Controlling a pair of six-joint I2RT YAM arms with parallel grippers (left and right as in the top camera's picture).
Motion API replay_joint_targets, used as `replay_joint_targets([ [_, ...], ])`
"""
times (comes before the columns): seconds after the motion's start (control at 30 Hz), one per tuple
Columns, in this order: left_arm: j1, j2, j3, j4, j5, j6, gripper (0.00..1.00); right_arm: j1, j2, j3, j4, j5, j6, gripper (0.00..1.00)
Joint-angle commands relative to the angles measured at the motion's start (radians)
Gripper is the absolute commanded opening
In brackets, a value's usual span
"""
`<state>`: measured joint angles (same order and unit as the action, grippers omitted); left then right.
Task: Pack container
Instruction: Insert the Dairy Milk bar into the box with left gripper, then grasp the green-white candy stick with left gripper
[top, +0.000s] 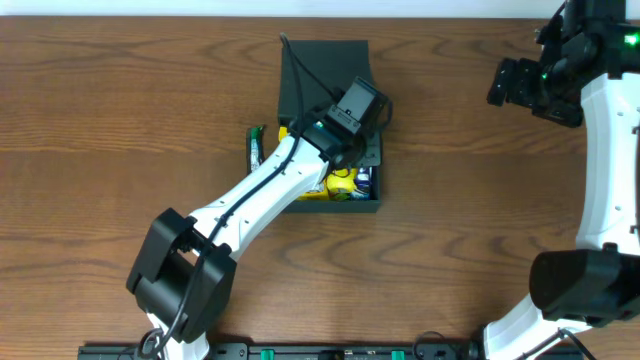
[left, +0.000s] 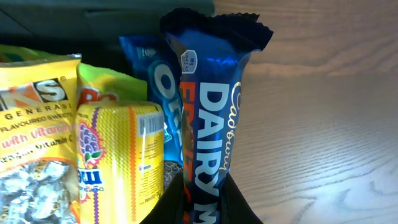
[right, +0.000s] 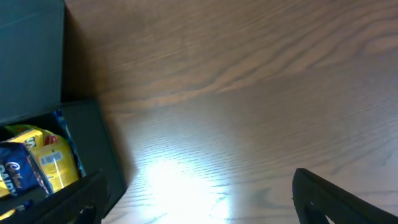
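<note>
Left gripper clamped on 1 blue chocolate bar, upright beside yellow snack packets in the open teal container at mid-table. Right gripper spread wide, empty, well apart.

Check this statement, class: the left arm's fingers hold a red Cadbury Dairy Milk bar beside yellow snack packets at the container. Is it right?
Not quite. The wrapper is blue, not red, as the left wrist view shows. The rest holds: the left fingers grip the Cadbury Dairy Milk bar beside yellow snack packets at the container.
</note>
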<state>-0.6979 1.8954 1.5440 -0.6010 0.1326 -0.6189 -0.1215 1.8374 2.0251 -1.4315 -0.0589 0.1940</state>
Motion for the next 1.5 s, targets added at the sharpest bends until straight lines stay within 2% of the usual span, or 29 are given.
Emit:
replay_joint_targets([
  [0.0, -0.002, 0.001, -0.005, 0.005, -0.001, -0.016, 0.57, -0.006, 0.0, -0.003, -0.001, -0.002, 0.011, 0.93],
  [0.07, -0.002, 0.001, -0.005, 0.005, 0.002, -0.016, 0.9, -0.006, 0.0, -0.003, 0.0, -0.002, 0.011, 0.94],
  [0.1, -0.002, 0.001, -0.005, 0.005, 0.004, -0.016, 0.95, -0.006, 0.0, -0.003, 0.0, -0.002, 0.011, 0.94],
  [0.33, 0.027, -0.02, 0.051, -0.049, -0.016, 0.013, 0.95, -0.006, 0.0, -0.003, -0.001, -0.001, 0.007, 0.94],
  [0.47, 0.101, -0.101, 0.111, -0.201, -0.283, 0.027, 0.95, -0.006, 0.0, -0.003, -0.002, -0.001, 0.002, 0.94],
  [0.53, 0.159, -0.154, 0.112, -0.246, -0.352, 0.064, 0.95, -0.006, 0.0, -0.003, -0.001, -0.002, 0.002, 0.94],
  [0.6, 0.225, -0.185, 0.112, -0.285, -0.352, 0.106, 0.95, -0.006, 0.0, -0.003, -0.001, -0.002, 0.002, 0.94],
  [0.73, 0.346, -0.183, 0.079, -0.332, -0.327, 0.115, 0.95, -0.006, 0.0, -0.003, -0.001, -0.002, 0.002, 0.94],
  [0.93, 0.421, -0.179, -0.155, -0.158, -0.219, 0.198, 0.95, -0.006, 0.0, -0.003, -0.001, -0.002, 0.002, 0.94],
  [1.2, 0.423, -0.176, -0.39, 0.061, -0.209, 0.213, 1.0, -0.006, 0.0, -0.003, 0.0, -0.027, 0.002, 0.94],
  [1.23, 0.422, -0.172, -0.407, 0.085, -0.209, 0.223, 0.94, -0.006, 0.0, -0.003, 0.0, -0.027, 0.003, 0.94],
  [1.27, 0.422, -0.167, -0.418, 0.101, -0.209, 0.224, 0.92, -0.006, 0.0, -0.003, 0.0, -0.027, 0.002, 0.94],
  [1.47, 0.423, -0.1, -0.436, 0.165, -0.162, 0.266, 0.84, -0.006, 0.0, -0.003, -0.002, -0.027, 0.002, 0.94],
])
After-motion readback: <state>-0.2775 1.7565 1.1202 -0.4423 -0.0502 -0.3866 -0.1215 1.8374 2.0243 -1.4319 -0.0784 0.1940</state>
